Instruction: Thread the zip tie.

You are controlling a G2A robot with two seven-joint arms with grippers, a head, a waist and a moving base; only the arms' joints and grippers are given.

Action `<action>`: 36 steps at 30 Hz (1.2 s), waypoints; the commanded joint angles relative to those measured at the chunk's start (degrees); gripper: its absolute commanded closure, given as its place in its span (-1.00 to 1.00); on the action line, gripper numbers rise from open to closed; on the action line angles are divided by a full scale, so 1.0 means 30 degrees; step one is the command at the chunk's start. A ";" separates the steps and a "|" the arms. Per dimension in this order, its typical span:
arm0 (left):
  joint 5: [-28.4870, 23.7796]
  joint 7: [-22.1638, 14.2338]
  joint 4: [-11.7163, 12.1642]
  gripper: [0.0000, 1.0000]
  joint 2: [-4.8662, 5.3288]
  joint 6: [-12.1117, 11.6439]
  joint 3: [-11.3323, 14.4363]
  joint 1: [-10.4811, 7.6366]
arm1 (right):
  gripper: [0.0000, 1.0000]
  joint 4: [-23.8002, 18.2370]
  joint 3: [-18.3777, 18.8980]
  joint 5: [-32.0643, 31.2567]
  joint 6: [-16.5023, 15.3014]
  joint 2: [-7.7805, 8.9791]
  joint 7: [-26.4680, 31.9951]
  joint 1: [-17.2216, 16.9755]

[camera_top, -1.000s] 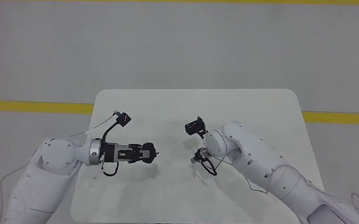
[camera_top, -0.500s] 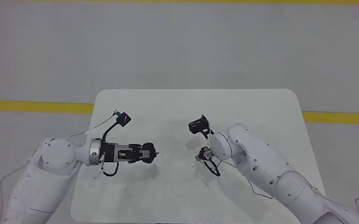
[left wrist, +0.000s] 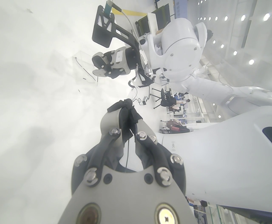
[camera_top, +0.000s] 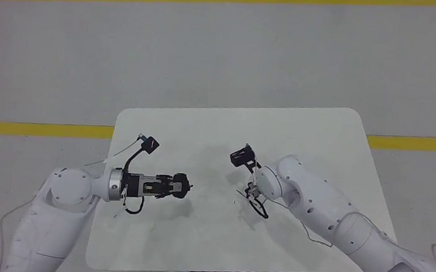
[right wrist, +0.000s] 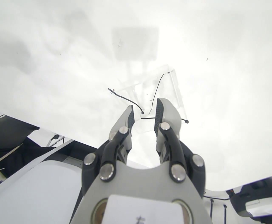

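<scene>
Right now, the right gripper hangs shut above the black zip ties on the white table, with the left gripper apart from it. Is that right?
No: the right gripper is open, not shut. The right wrist view shows it hanging spread above the black zip ties on the white table, with the left gripper apart from it.

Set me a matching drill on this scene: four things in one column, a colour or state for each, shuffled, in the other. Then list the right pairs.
Things:
1. left gripper
2. right gripper
3. zip ties
4. table

Colours or states:
A. white, with rounded corners
B. jaws open
C. thin and black
D. jaws shut

Pairs: 1-D, 2-B, 3-C, 4-A
</scene>
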 commanded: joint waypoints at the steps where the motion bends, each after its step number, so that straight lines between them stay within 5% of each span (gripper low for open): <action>1: 0.0000 0.0000 0.0000 1.00 0.0000 0.0000 0.0000 0.0000 | 0.56 0.0230 -0.0091 -0.0071 -0.0002 -0.0055 0.0000 -0.0006; 18: 0.0000 0.0000 0.0000 1.00 0.0000 0.0000 0.0000 0.0000 | 0.44 0.2199 -0.0731 -0.0899 -0.0002 -0.1150 -0.0371 0.0129; 36: 0.0000 0.0000 0.0000 1.00 0.0000 0.0000 0.0000 0.0000 | 0.62 0.3348 0.0242 -0.2441 -0.0002 -0.2150 0.0000 -0.0564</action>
